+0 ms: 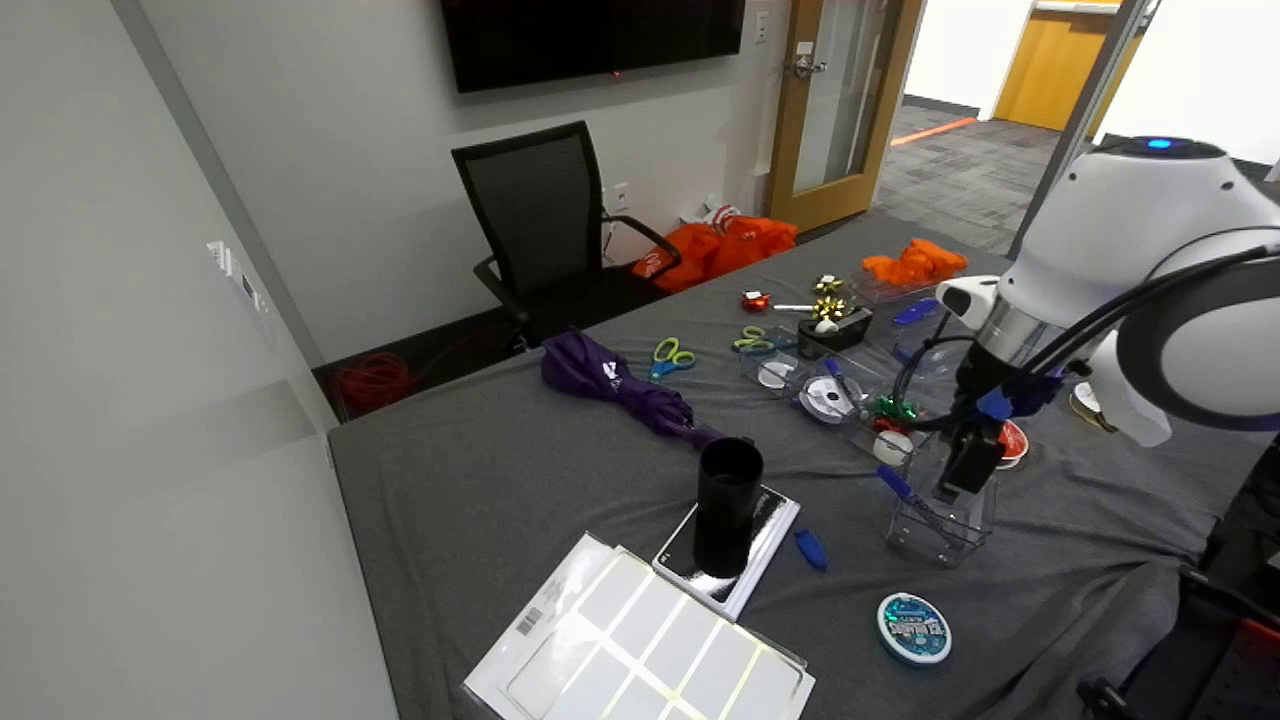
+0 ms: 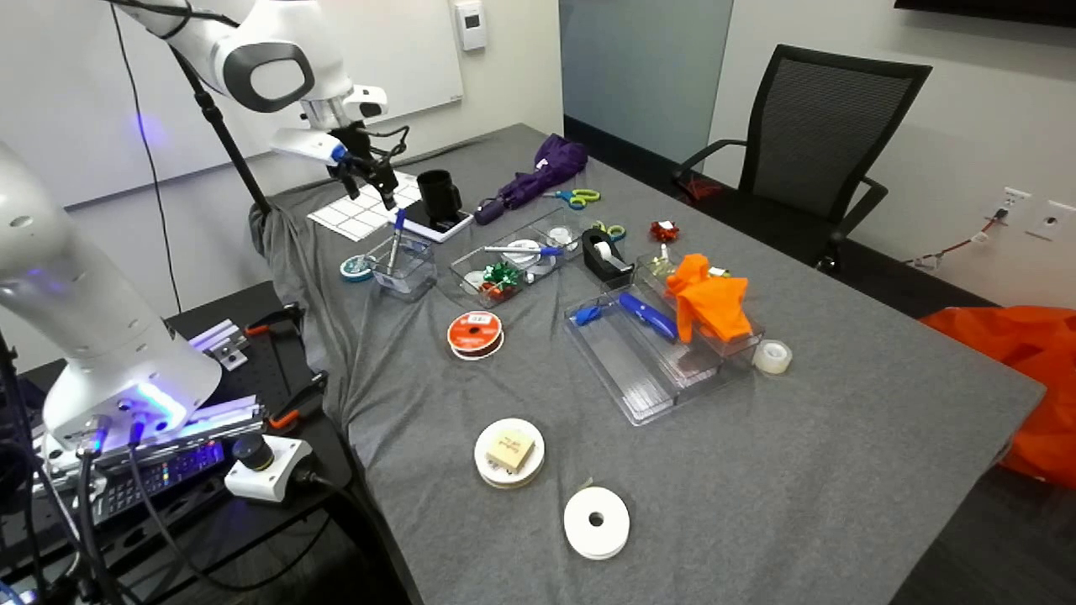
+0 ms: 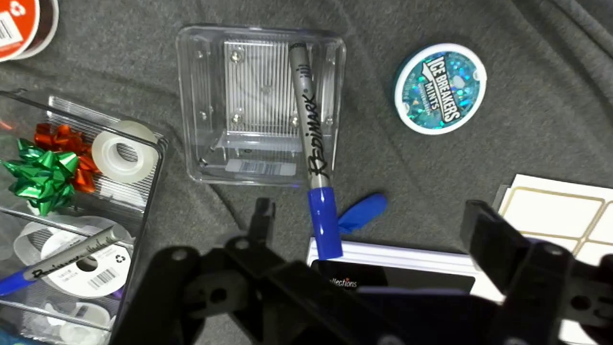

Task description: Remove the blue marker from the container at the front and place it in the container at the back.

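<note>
Aslant, slim blue-capped marker (image 3: 313,148) in square, ribbed-bottomed clear plastic container (image 3: 261,86), pincer (image 3: 371,211) spread wide

In the wrist view, the top left corner cut off the red spool (image 3: 25,28), the right edge the white sheet (image 3: 555,213), and the bottom edge the gripper (image 3: 371,215). Lettering on the blue marker (image 2: 397,234) in the clear cup (image 2: 414,281) was too small to read in both exterior views.
</note>
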### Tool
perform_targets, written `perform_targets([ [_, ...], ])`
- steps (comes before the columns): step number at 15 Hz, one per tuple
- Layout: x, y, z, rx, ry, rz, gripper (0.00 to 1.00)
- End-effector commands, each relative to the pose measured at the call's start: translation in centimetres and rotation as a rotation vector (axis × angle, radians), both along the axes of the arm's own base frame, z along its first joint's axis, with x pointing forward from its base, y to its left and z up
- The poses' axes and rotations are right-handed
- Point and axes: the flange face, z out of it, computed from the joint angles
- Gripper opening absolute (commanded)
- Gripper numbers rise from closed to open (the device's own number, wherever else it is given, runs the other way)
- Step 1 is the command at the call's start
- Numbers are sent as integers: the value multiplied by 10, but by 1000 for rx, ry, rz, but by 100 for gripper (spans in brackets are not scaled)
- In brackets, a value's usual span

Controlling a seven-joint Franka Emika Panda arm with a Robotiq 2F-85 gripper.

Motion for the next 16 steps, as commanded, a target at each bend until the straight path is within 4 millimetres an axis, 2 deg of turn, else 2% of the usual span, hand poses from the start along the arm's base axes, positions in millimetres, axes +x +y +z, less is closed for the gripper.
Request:
perform_targets([
  [1,21,11,-25,-30,12,49,100],
  [13,52,17,-67,-113,61,119,100],
  [14,53,17,-69,-119,63,120,96],
  [15,54,16,-71,-126,68,123,73],
  [16,54,15,-72,-132,73,126,71],
])
